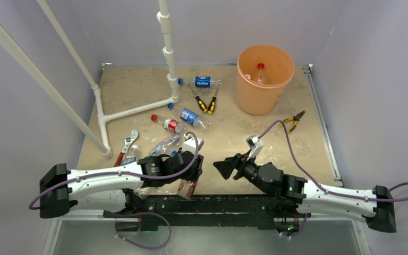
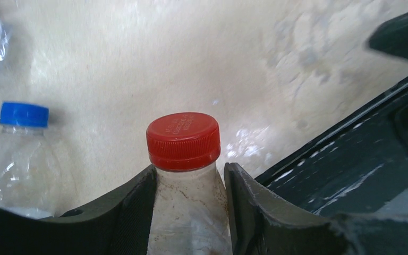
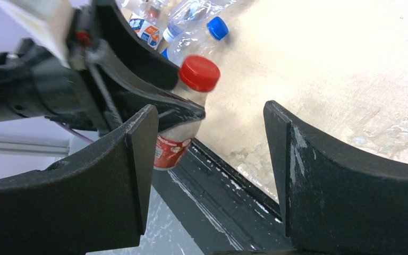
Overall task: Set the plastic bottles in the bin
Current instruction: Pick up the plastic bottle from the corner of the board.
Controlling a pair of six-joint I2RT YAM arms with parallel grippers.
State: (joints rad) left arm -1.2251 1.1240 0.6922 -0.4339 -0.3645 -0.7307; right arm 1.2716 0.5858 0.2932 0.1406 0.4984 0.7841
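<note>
Low in the middle of the overhead view, at the near edge of the table [image 1: 228,133], the left gripper [image 2: 189,178] pinches a red-capped bottle [image 2: 183,141] by the neck, just under the cap. Both fingers [image 2: 133,207] press against the clear plastic. In the right wrist view this bottle is tilted, cap up, with its red-labelled lower end over the dark rail [image 1: 218,204] along the table's edge.

Just right of it, the right gripper [image 1: 222,168] points toward the left one, jaws spread wide with nothing between them.

Upper right of centre, the orange bin [image 1: 255,98] stands upright, well apart from both grippers, with one binned bottle [image 1: 259,73] showing a red cap inside.

Left of centre, loose bottles lie on the table: a far blue-labelled bottle [image 1: 203,82], a nearer blue-labelled bottle [image 1: 191,117], a red-labelled bottle [image 1: 168,124] and a crumpled clear bottle [image 1: 166,143]. A blue-capped bottle [image 2: 24,159] lies just beside the left gripper.

Yellow-handled pliers [image 1: 206,104] lie between the two blue-labelled ones, smaller pliers [image 1: 295,121] lie lower right of the bin, and a wrench [image 1: 127,144] lies at left.
</note>
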